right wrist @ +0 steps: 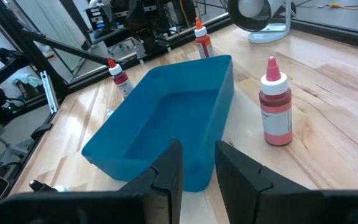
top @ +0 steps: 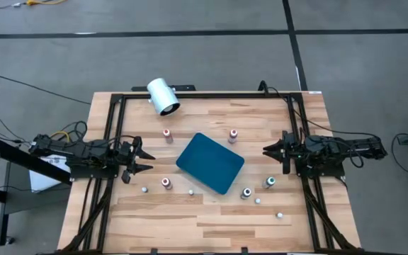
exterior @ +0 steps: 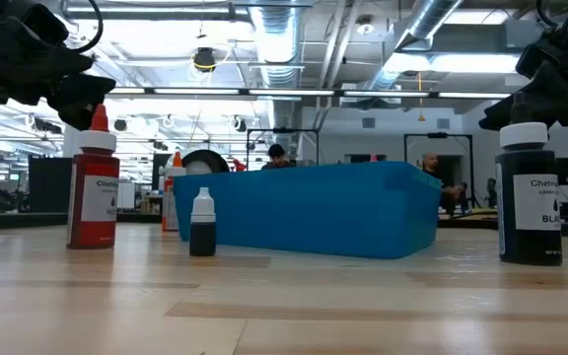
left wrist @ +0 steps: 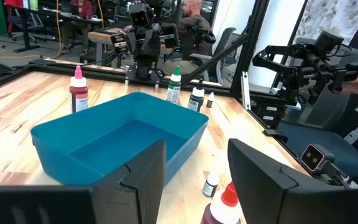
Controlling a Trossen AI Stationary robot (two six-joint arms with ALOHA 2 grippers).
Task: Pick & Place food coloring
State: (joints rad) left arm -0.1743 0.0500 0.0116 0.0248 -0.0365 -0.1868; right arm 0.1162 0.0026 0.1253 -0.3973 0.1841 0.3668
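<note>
Several tiny food coloring bottles stand upright on their bases around the teal tray (top: 210, 163): red-topped ones (top: 167, 134), (top: 232, 134), (top: 166, 183), a dark one (top: 246, 193), a green one (top: 269, 183), and smaller ones such as (top: 190, 191). The low view shows a red bottle (exterior: 92, 187), a small dark bottle (exterior: 202, 225) and a black bottle (exterior: 529, 192) in front of the tray (exterior: 309, 207). My left gripper (top: 144, 157) (left wrist: 194, 180) hovers open left of the tray. My right gripper (top: 268, 151) (right wrist: 197, 165) hovers right of it, open by a narrow gap.
A big white cylinder (top: 163, 96) lies near the table's far edge. Black frame rails (top: 112, 142) (top: 299, 134) run along the left and right sides. Bare wood lies along the near edge (top: 204, 227). People sit in the room beyond the table.
</note>
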